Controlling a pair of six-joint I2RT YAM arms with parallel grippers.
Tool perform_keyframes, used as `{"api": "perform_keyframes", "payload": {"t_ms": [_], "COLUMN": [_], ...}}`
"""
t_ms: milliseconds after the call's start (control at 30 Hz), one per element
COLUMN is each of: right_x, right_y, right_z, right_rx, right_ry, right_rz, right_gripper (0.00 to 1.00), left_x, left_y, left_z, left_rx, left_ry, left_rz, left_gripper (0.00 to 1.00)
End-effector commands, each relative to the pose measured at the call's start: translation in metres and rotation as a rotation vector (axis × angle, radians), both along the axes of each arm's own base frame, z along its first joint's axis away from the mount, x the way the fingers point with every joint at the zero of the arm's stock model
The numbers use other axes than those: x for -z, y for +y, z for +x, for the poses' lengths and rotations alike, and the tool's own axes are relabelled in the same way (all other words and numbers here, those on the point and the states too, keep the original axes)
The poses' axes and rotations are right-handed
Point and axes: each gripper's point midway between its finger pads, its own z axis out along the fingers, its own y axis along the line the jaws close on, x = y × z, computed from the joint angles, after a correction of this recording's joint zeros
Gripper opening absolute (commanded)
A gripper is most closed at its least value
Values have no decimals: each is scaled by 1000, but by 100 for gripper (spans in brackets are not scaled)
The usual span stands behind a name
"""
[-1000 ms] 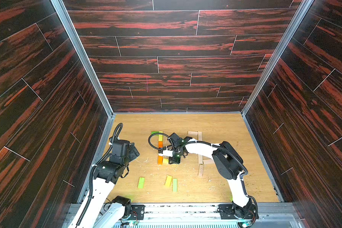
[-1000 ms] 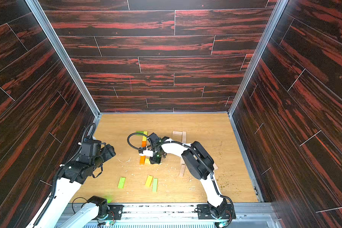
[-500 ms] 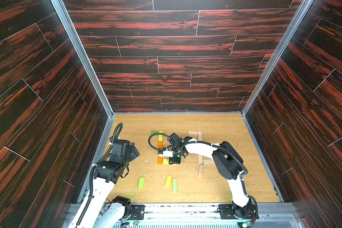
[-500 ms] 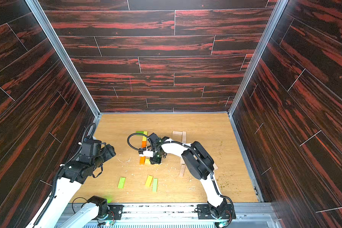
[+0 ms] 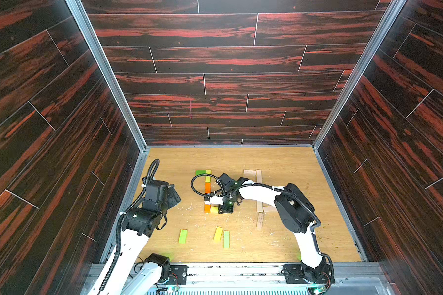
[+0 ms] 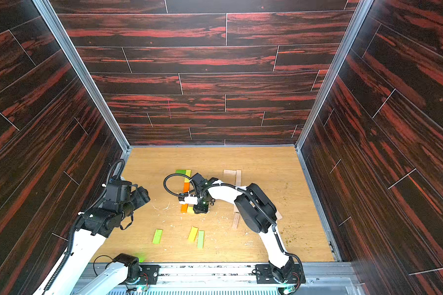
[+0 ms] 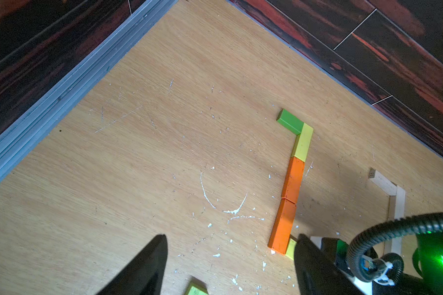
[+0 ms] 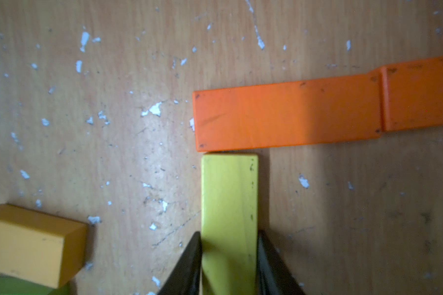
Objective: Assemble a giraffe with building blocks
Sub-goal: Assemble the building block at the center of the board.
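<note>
**Yellow-green plank held crosswise at the foot of the orange column**

Right pincer (image 8: 229, 238) is low over the surface (image 5: 279, 163). Its black fingers (image 8: 189, 263) lie flush against both long edges of the yellow-green plank (image 8: 229, 199), closed to plank width.

The plank's long axis runs at a right angle to the orange row. Its free short end butts the long side of the near orange plank (image 8: 287, 115), at that plank's end corner. In both top views only a stub shows beside the orange, pointing toward the robot's right. The pincer covers the rest.

Column: near orange plank, far orange plank (image 7: 293, 178) and yellow plank (image 7: 303, 143) lie end to end, with long axes toward the back wall (image 5: 228, 76). A green plank (image 7: 290, 124) lies crosswise at the far end, pointing left. All are flat rectangles in matte paint, and the orange ones have dark nicks at the corners.

Left pincer (image 7: 230, 237) hangs above the surface near the left wall (image 5: 62, 153), fingers wide apart, nothing between them.

Loose planks nearer the robot's base: lime plank (image 5: 183, 236), amber plank (image 5: 218, 234) and pale green plank (image 5: 226, 239). Their long axes run roughly toward the back wall, the amber one slightly tilted.

Plain pale-wood planks (image 5: 259, 176) lie to the right of the column, two of them forming an L.

The surface is light wood grain, scratched and speckled with white flakes (image 8: 155, 109).
</note>
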Motion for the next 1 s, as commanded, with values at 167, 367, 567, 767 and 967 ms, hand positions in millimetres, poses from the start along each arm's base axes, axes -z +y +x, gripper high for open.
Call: {"api": "perform_keyframes", "payload": {"t_ms": [167, 367, 567, 767, 967], "right_x": [24, 15, -1, -33, -78], "right_y": [-3, 1, 3, 6, 6], "right_z": [-7, -2, -2, 2, 6], "right_rx": [-28, -22, -12, 13, 66], "right_ry": [37, 10, -6, -51, -115], "right_rz": [-45, -24, 8, 68, 144], "right_gripper": [46, 53, 61, 71, 96], "left_x": [-3, -3, -4, -9, -17], "left_y": [4, 5, 7, 3, 2], "left_z": [0, -1, -2, -2, -2], "left_rx": [-15, -16, -20, -7, 0], "left_ry": [-8, -8, -15, -20, -35], "left_rz": [11, 15, 21, 4, 1], "left_gripper": [81, 81, 81, 80, 80]}}
